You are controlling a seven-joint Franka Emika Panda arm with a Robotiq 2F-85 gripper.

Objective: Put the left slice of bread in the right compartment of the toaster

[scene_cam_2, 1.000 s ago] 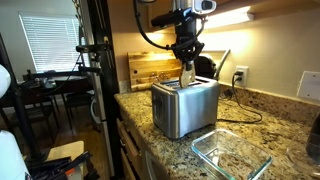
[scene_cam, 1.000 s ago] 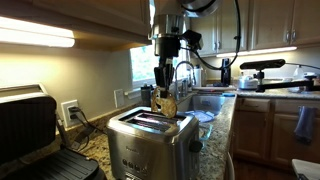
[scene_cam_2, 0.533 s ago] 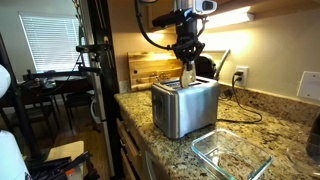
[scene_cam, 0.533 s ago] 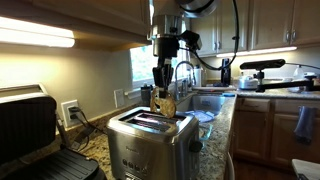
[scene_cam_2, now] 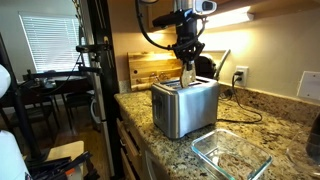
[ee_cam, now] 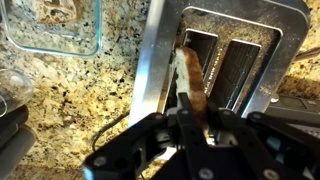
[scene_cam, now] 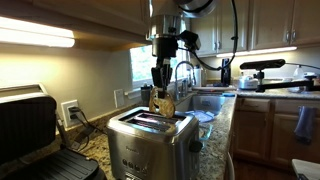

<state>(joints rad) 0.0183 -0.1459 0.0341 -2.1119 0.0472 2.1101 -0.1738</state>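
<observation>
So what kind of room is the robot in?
Most likely a home kitchen. There's a steel toaster on a speckled granite counter, with wooden cabinets above and a glass baking dish nearby.

Your gripper (scene_cam_2: pixel 187 66) is over the toaster (scene_cam_2: pixel 185 105) on the counter (scene_cam_2: pixel 270 125); slice of bread (scene_cam_2: pixel 188 75) upright in one slot; glass dish (scene_cam_2: pixel 232 155) in front, cutting board (scene_cam_2: pixel 150 68) behind.

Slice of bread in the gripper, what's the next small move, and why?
Probably ease it straight down a little. The gripper is shut on the slice of bread, which stands on edge, lined up along one slot of the toaster, its lower edge about at the slot's mouth.
</observation>
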